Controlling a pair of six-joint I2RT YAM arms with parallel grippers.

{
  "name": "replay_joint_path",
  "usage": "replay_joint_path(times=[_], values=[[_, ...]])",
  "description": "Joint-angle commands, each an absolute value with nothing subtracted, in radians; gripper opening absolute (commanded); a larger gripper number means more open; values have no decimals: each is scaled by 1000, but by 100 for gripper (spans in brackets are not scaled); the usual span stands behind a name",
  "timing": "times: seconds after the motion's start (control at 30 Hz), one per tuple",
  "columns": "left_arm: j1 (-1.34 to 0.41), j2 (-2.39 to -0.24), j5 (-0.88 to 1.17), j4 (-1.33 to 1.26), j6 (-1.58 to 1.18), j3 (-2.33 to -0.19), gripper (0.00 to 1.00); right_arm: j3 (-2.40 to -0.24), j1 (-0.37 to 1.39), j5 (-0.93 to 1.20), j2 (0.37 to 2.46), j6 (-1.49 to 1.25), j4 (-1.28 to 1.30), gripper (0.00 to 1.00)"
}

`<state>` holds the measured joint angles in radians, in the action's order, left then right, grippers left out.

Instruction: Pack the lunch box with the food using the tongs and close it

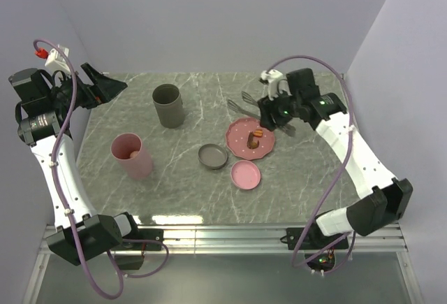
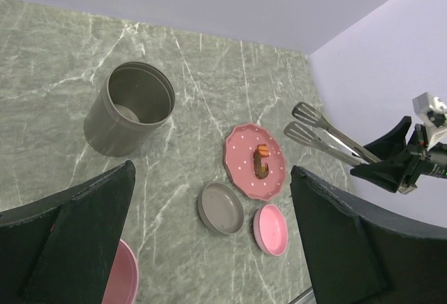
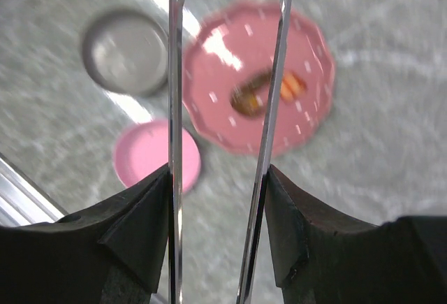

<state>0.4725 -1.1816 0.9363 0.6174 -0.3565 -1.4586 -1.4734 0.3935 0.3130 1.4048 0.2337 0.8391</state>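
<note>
Tools number two. The right tool [image 3: 218, 192] pinches one pair of slim grey tongs [image 3: 174, 108], arms apart, flat tips at the 12 o'clock of one pink plate [image 1: 241, 149]. Two orange-brown food bits [image 1: 257, 135] lie side by side near its middle. The left tool [image 1: 108, 86] hangs spread wide at the surface's [image 1: 307, 178] 10 o'clock.

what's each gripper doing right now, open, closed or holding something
left gripper: open, holding nothing
right gripper: closed on the tongs
</note>
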Motion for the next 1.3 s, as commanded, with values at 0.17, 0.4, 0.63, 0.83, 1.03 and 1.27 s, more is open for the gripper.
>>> replay_joint_path(times=[0.17,0.4,0.63,0.83,1.03,1.27], values=[[476,-1177,956,614,-313,-1445,99,-1321,166,342,1293,439,957,58],[477,-1166,950,618,-298,-1425,99,-1210,156,360,1239,476,1012,57],[477,-1160,946,604,-304,-1396,98,-1172,181,400,1268,373,979,51],[476,-1155,939,609,-290,-1381,98,-1164,239,384,1308,304,946,50],[477,-1152,936,607,-282,-1367,98,-1192,282,321,1364,245,916,48],[476,-1147,925,598,-268,-1353,98,-1223,322,279,1427,198,897,47]])
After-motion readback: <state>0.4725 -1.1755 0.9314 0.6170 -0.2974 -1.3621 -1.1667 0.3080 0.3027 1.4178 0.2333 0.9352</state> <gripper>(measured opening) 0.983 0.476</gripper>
